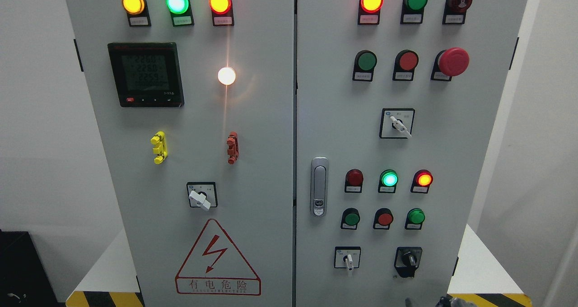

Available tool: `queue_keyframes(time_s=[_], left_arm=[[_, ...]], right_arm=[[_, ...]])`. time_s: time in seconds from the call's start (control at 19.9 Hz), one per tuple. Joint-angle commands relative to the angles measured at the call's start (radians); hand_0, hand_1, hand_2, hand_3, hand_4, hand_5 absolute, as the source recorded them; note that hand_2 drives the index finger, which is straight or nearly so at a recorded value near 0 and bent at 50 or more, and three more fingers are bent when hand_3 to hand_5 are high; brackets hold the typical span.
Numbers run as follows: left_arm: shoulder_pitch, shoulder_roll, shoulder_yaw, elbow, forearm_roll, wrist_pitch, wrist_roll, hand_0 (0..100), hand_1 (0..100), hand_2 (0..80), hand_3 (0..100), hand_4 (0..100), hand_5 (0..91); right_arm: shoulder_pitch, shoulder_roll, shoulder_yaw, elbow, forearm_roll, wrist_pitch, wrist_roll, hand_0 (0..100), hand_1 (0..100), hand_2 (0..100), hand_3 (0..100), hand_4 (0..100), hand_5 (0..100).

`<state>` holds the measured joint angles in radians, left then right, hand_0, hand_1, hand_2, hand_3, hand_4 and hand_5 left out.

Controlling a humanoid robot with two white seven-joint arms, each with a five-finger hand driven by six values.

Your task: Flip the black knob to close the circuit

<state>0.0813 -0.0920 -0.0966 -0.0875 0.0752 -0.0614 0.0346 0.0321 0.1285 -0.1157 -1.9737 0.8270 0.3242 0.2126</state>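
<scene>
Locate the black knob (408,259) on its black plate at the lower right of the cabinet's right door (334,95). Its lever stands roughly upright, tilted slightly left at the top, and the plate's lower edge bulges downward below it.

Directly beneath the knob, at the bottom edge of the view, you see only a dark sliver of a hand (445,301) — well apart from the knob and touching nothing visible. From which side its arm enters cannot be told, nor whether its fingers are spread or curled.

Up and left of the hand sits a white-handled selector switch (347,258), level with the knob. Above the knob, note a row of green, red and green pushbuttons (383,218). The door latch (319,186) stands further left.
</scene>
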Motion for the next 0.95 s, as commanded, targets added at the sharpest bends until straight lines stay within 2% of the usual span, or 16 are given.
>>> queue_keyframes(time_s=[0.0,0.05,0.1,0.15,0.25,0.3,0.35,0.5,0.65,0.9], left_arm=[[0.000,0.000,0.000,0.000,0.000,0.000,0.001,12,56,0.0,0,0,0.0],[0.000,0.000,0.000,0.000,0.000,0.000,0.001,12,56,0.0,0,0,0.0],[0.000,0.000,0.000,0.000,0.000,0.000,0.001,12,56,0.0,0,0,0.0],[0.000,0.000,0.000,0.000,0.000,0.000,0.001,12,56,0.0,0,0,0.0],[0.000,0.000,0.000,0.000,0.000,0.000,0.001,12,56,0.0,0,0,0.0],[0.000,0.000,0.000,0.000,0.000,0.000,0.001,12,56,0.0,0,0,0.0],[0.000,0.000,0.000,0.000,0.000,0.000,0.001,12,56,0.0,0,0,0.0],[0.000,0.000,0.000,0.000,0.000,0.000,0.001,12,56,0.0,0,0,0.0],[0.000,0.000,0.000,0.000,0.000,0.000,0.001,12,56,0.0,0,0,0.0],[0.000,0.000,0.000,0.000,0.000,0.000,0.001,12,56,0.0,0,0,0.0]], right_arm=[[0.161,-0.007,0.041,-0.119,-0.559,-0.130,-0.082,0,7,20,42,41,36],[0.175,-0.007,0.038,-0.117,-0.625,-0.163,-0.090,0,6,15,35,36,31],[0.193,-0.007,0.036,-0.117,-0.720,-0.196,-0.097,0,6,13,33,34,29],[0.201,-0.007,0.034,-0.117,-0.791,-0.221,-0.104,0,5,9,27,26,21],[0.206,-0.009,0.025,-0.116,-0.911,-0.264,-0.104,0,4,4,20,19,11],[0.213,-0.012,0.024,-0.114,-0.952,-0.278,-0.099,0,2,0,14,12,2],[0.218,-0.012,0.024,-0.111,-0.982,-0.292,-0.094,0,1,0,7,5,0],[0.229,-0.012,0.027,-0.077,-1.023,-0.344,-0.088,0,0,0,0,0,0],[0.244,-0.012,0.030,-0.059,-1.055,-0.392,-0.035,0,0,0,0,0,0],[0.253,-0.012,0.038,-0.056,-1.063,-0.396,-0.007,0,0,0,0,0,0]])
